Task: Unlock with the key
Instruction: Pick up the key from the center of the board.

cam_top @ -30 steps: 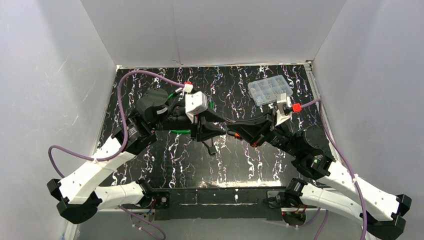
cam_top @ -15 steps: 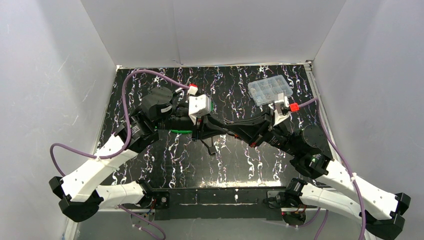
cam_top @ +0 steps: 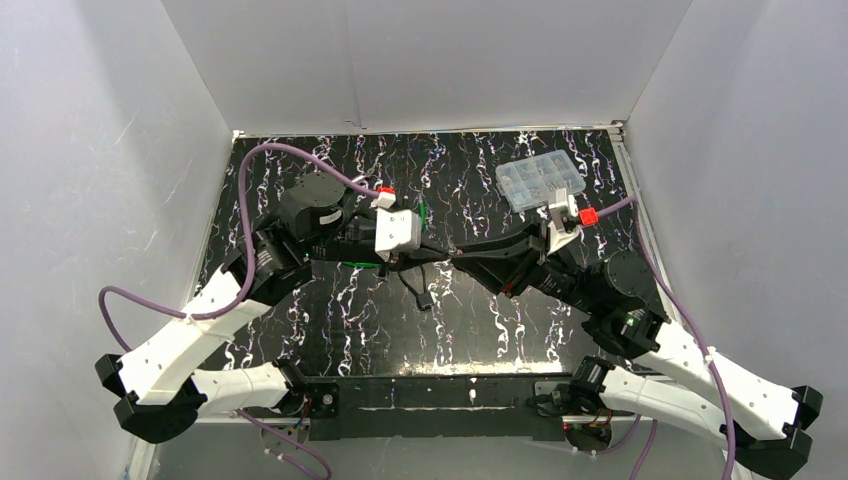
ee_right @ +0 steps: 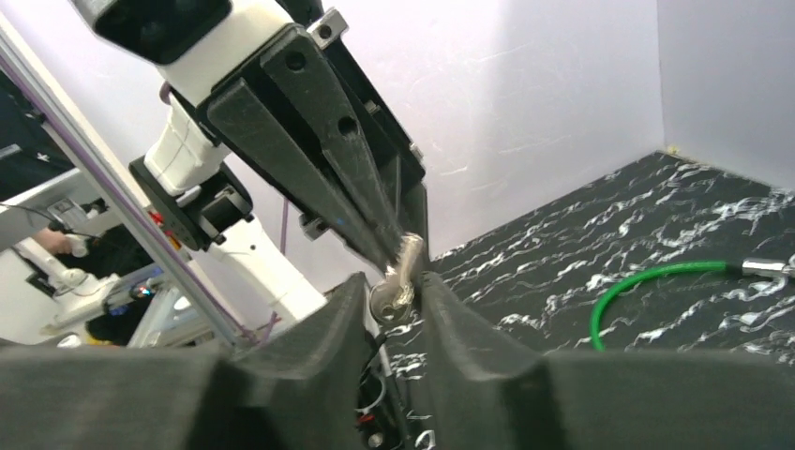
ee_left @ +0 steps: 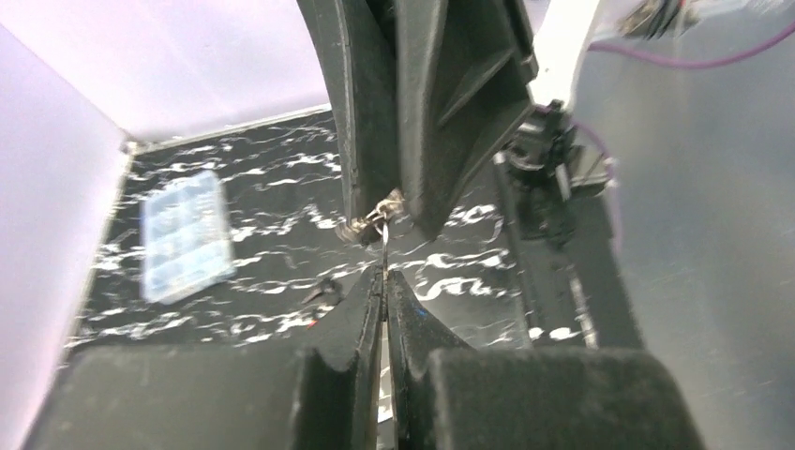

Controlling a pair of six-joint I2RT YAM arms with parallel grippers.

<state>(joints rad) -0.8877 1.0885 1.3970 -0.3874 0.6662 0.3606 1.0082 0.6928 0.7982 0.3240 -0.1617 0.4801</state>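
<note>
Black fingers of the left claw (ee_left: 382,277) are pressed together, pinching the tip end of the metal key (ee_right: 392,294). In the left wrist view a thin edge of metal runs up out of the nip.

Right claw (ee_right: 394,278): fingers parted a little and flanking the key's round head. The head sits in the gap. Cannot tell whether either pad touches it.

The two claws meet tip to tip in mid-air over the middle of the bench (cam_top: 330,320), the arms reaching in from either side. The key is therefore held off the bench, between both sets of fingertips.

A green cable (ee_right: 656,274) lies in an arc below and beyond the claws. It ends in a silver metal fitting (ee_right: 764,268).

A small dark object (cam_top: 425,300) lies on the bench just near of the claws. Too small to identify.

A clear compartment box (cam_top: 540,180) sits well apart at the far right, lid shut and flat on the black, white-veined surface. White walls enclose three sides.
</note>
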